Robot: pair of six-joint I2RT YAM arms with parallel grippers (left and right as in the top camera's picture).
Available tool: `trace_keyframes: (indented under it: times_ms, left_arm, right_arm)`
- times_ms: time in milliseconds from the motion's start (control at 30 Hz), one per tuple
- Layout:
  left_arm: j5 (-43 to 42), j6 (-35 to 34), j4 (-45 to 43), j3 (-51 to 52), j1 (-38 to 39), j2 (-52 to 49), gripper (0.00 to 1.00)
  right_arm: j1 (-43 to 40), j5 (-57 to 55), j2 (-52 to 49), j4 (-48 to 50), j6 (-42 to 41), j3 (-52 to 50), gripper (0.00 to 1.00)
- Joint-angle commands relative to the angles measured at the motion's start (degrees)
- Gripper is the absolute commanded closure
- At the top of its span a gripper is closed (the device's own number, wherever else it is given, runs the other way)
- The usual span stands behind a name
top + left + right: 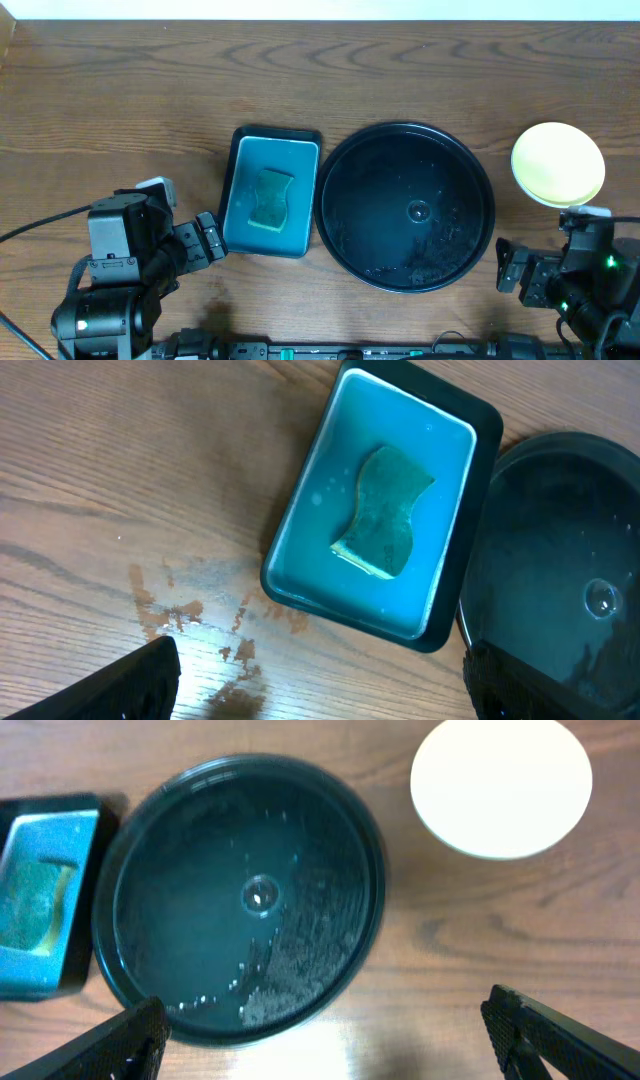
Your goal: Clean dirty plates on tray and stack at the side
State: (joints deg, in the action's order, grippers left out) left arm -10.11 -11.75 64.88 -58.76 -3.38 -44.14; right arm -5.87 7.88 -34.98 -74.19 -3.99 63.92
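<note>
**Off the tray's two-to-three o'clock edge, a plate is sitting nearest the right hand**

At about one o'clock from the right hand (512, 268), near it on the bare table (120, 100), the yellow plate (558, 164) is lying flat, just beside the black tray (380, 190) but not touching its rim. Only this top plate is showing. Whether others are resting beneath it cannot be told from above. It is round, so no long axis is steering the approach, and any rim point is serving equally. No scribble marks are showing on its face.

The tray is lying at ten o'clock from the right hand and is carrying no plates, only wet specks glinting around its middle. Judging by that, the cleaning and stacking are looking close to finished.

Both hands are hanging released, their fingers spread wide at the bottom corners of each wrist view with nothing between them. The left hand (207, 240) is sitting well apart from the plate, with the whole tray lying between them. Just beside it, toward one o'clock, the teal tray (240, 200) is holding the sponge (270, 198).

If the plate is needing any further handling, the right arm is looking the better placed: a short reach forward and slightly outward. The left arm would be crossing over the black tray to get there.
</note>
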Motion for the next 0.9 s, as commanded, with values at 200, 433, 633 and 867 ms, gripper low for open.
trace_keyframes:
  times_ms: [200, 433, 633, 867]
  left_arm:
    - [0.7, 0.6, 0.0, -0.3, -0.3, -0.1, 0.09]
    - [0.7, 0.6, 0.0, -0.3, -0.3, -0.1, 0.09]
    - [0.7, 0.6, 0.0, -0.3, -0.3, -0.1, 0.09]
    - [0.7, 0.6, 0.0, -0.3, -0.3, -0.1, 0.09]
  right_arm:
    - [1.5, 0.1, 11.0, 12.7, 1.5, -6.4, 0.01]
    - [2.4, 0.1, 21.4, 31.6, 0.7, -20.7, 0.01]
    - [3.4, 1.4, 27.9, 46.6, -0.5, -32.8, 0.01]
    - [3.5, 1.4, 34.4, 58.4, -3.3, -44.2, 0.01]
